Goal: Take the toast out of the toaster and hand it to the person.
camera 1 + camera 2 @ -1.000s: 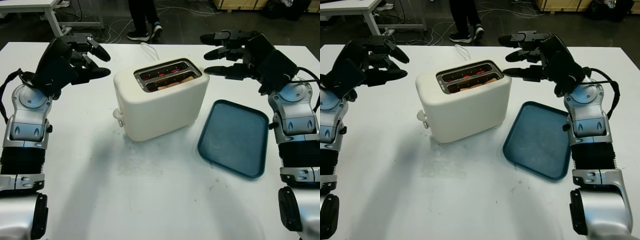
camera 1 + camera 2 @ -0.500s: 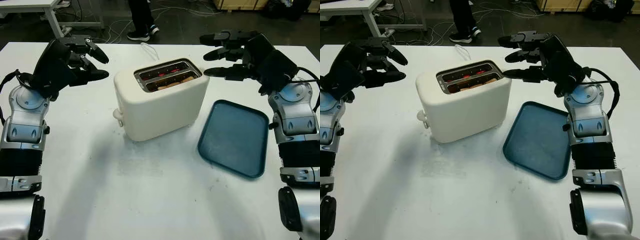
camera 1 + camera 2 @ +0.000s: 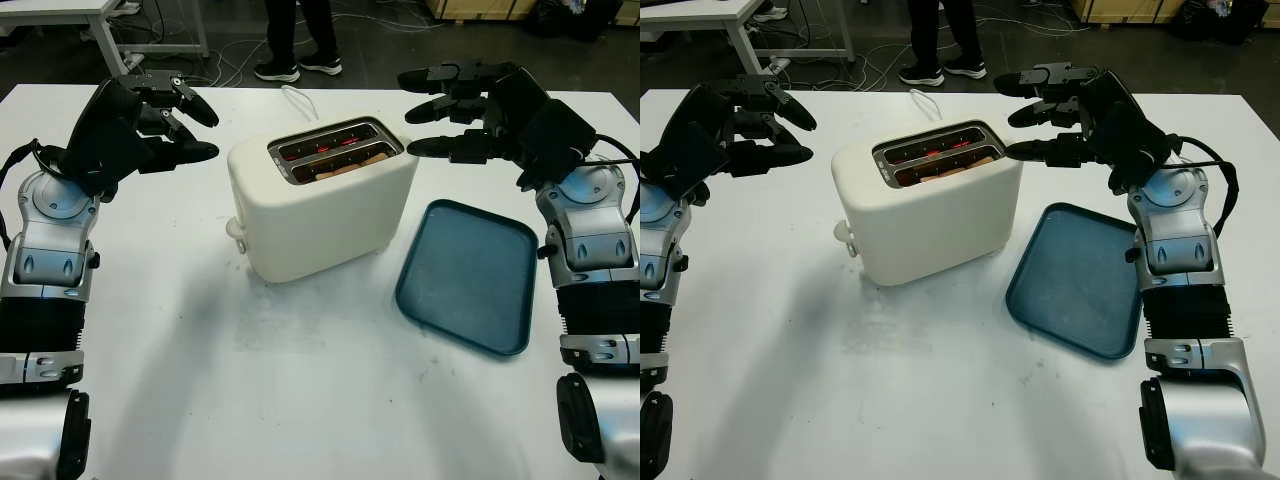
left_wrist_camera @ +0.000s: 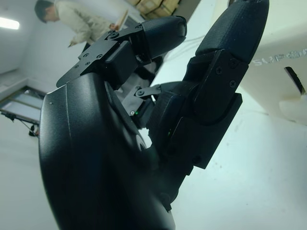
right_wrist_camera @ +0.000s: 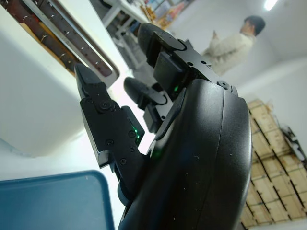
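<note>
**Left eye view: both hands up by the toaster, toast not out yet**

Left eye view shows me the white toaster [image 3: 322, 197] in the middle of the white table [image 3: 300, 400]. The toast [image 3: 345, 166] sits down in the near slot, with just its brown top peeking out. The far slot glows red inside. I think the toast sits that low because it has not been lifted at all, so the job is only at its start.

My right hand [image 3: 462, 108] is up in the air just beside the toaster's top right corner. Its fingers [image 3: 440, 147] are apart and point across at the slots. It holds nothing. I think it is there to reach in for the toast.

My left hand [image 3: 160, 120] is up too, off to the toaster's left side and not touching it. Its fingers are apart and it is empty. It may be there to hold the toaster steady.

A blue tray [image 3: 468, 273] lies flat to the right of the toaster. A person [image 3: 300, 35] stands past the far edge of the table, and that is who gets the toast.
</note>
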### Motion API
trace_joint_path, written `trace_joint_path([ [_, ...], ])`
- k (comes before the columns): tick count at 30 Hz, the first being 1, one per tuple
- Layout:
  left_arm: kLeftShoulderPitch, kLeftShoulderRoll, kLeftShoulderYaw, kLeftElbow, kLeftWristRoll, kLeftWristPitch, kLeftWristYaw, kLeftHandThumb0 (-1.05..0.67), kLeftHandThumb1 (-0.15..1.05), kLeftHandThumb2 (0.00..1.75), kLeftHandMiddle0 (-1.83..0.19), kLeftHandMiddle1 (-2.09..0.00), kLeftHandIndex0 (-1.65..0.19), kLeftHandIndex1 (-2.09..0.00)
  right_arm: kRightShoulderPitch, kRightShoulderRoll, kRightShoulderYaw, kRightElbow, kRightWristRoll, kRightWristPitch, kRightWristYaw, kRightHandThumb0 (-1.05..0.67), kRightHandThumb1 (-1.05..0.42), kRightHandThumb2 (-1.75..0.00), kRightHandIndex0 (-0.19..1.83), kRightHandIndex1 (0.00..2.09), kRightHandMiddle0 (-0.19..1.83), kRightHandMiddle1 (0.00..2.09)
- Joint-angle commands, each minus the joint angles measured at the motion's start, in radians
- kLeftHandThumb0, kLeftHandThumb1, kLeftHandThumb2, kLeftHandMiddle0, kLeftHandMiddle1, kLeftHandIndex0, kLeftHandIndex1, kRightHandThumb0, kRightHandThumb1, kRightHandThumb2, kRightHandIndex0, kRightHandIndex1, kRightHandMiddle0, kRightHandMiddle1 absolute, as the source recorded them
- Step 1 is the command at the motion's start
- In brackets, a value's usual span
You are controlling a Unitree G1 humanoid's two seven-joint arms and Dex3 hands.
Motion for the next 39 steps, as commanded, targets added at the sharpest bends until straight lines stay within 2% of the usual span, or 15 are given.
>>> trace_joint_path([
  [1, 0.002, 0.006, 0.007, -0.002, -0.005, -0.026, -0.002, -1.05, 0.77, 0.01, -0.85, -1.07, -0.77, -0.99, -0.001, 0.008, -0.009, -0.006, 0.007, -0.018, -0.013, -0.05, -0.67, 0.00, 0.63, 0.70, 0.83, 0.03],
  [19, 0.007, 0.008, 0.009, -0.004, -0.014, -0.027, -0.007, -1.05, 0.79, 0.01, -0.88, -1.02, -0.82, -0.91, 0.004, 0.015, -0.019, -0.006, 0.023, -0.009, -0.012, -0.06, -0.69, 0.00, 0.59, 0.74, 0.83, 0.02],
  [28, 0.006, 0.005, 0.012, 0.003, -0.020, -0.035, -0.008, -1.05, 0.80, 0.00, -0.88, -1.01, -0.82, -0.90, 0.005, 0.009, -0.016, 0.002, 0.004, -0.041, -0.029, -0.20, -0.68, 0.00, 0.61, 0.75, 0.85, 0.04],
  [39, 0.006, -0.002, 0.018, -0.003, -0.030, -0.023, -0.007, -1.05, 0.78, 0.00, -0.89, -1.01, -0.83, -0.90, 0.002, 0.013, -0.022, 0.017, 0.019, -0.046, -0.025, -0.16, -0.69, 0.00, 0.63, 0.76, 0.94, 0.08],
])
